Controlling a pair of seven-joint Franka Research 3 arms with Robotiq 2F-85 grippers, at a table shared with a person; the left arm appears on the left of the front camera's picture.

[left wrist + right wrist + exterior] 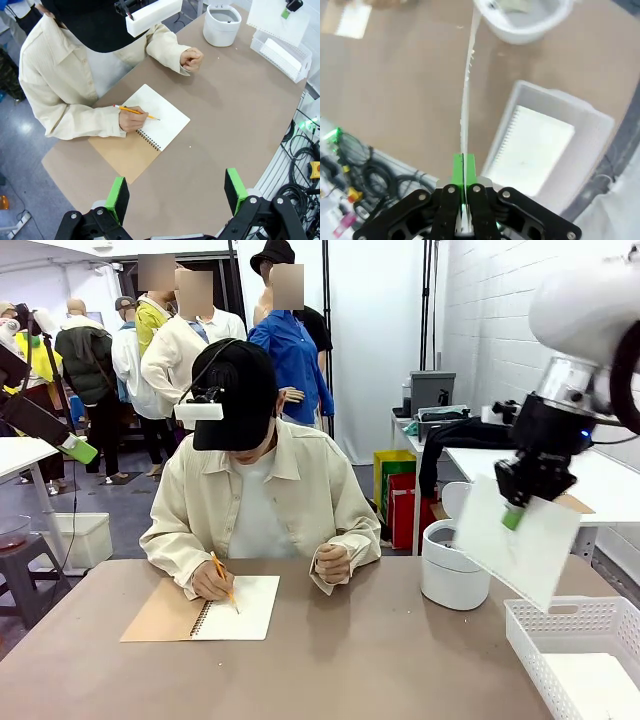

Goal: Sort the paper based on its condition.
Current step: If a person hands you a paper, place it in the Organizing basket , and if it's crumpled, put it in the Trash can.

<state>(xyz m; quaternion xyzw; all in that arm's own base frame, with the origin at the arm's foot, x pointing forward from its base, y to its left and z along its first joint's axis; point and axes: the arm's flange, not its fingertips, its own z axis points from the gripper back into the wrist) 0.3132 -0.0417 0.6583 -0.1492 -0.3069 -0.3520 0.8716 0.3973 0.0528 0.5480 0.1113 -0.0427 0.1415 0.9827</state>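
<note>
My right gripper (513,516) is shut on a flat white paper sheet (518,540) that hangs in the air above the table's right side, between the white bin (453,567) and the white basket (572,642). The right wrist view shows that sheet (466,95) edge-on, pinched between the green pads (463,170). Another white sheet (532,148) lies flat in the basket (594,120). My left gripper (176,192) stands open high over the table's near edge, holding nothing.
A person sits at the far side writing with a yellow pencil (222,578) in an open spiral notebook (203,608); the other hand (332,562) rests on the table. Cables (300,150) lie on the floor beyond the table's edge.
</note>
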